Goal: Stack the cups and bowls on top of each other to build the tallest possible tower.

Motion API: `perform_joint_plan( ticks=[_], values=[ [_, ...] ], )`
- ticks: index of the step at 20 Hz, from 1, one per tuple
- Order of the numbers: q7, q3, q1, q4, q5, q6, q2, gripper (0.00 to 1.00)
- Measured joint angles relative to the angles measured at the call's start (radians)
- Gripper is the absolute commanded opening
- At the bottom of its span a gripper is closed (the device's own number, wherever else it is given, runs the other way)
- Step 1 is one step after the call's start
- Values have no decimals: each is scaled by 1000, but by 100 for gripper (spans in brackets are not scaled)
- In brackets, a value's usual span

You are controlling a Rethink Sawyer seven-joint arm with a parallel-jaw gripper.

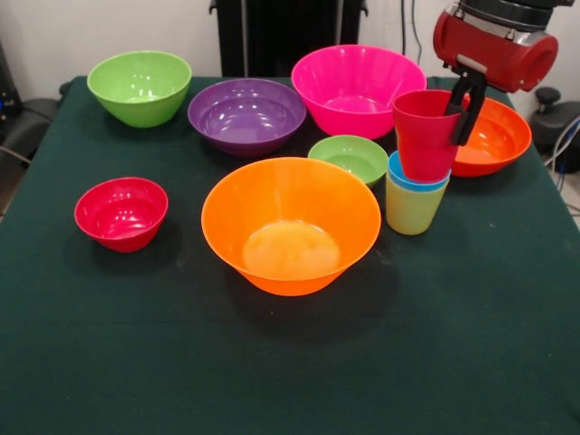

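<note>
Two cups form the tower: yellow-green cup lowest, blue cup nested in it, with the red cup held upright just above. Gripper, descending from above, pinches the red cup's right rim, one finger inside. Nearest bowl, the small green bowl, lies just left of the tower; its axis is vertical.

— What is the arm looking like?
— It is showing a glossy red rounded shell with a dark grey ring on top and a small pale plate on the front.
— And the gripper?
— It is showing black, narrow fingers.
</note>
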Motion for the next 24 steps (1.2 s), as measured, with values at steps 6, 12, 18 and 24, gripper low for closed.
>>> perform_joint_plan(
  ticks=[6, 12, 18, 24],
  values=[
    [0, 0, 0, 0, 0, -21, 0, 0],
    [0, 0, 0, 2, 0, -22, 0, 0],
    [0, 0, 0, 15, 0, -22, 0, 0],
    [0, 0, 0, 38, 0, -22, 0, 0]
  ],
)
